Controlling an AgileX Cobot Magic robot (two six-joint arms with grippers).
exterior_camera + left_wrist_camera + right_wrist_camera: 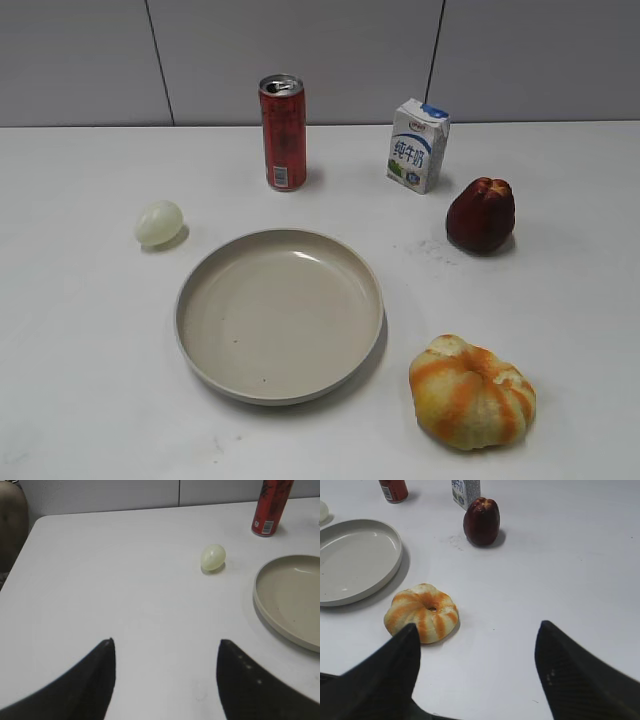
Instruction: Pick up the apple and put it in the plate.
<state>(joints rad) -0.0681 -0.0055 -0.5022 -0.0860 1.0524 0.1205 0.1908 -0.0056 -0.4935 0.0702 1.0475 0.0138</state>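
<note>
The dark red lobed apple (481, 215) stands upright on the white table at the right, in front of the milk carton; it also shows in the right wrist view (481, 521), far ahead of the jaws. The large beige plate (205, 280) lies empty in the middle; it shows in the left wrist view (265, 605) and in the right wrist view (392, 560). My left gripper (165, 642) is open and empty above bare table left of the plate. My right gripper (477, 625) is open and empty, near the front of the table. Neither gripper shows in the exterior view.
An orange-and-yellow ribbed bread roll (471, 392) sits at the front right, just ahead of my right gripper's left jaw (422, 612). A pale egg-shaped object (158, 222) lies left of the plate. A red can (283, 132) and a milk carton (418, 145) stand at the back.
</note>
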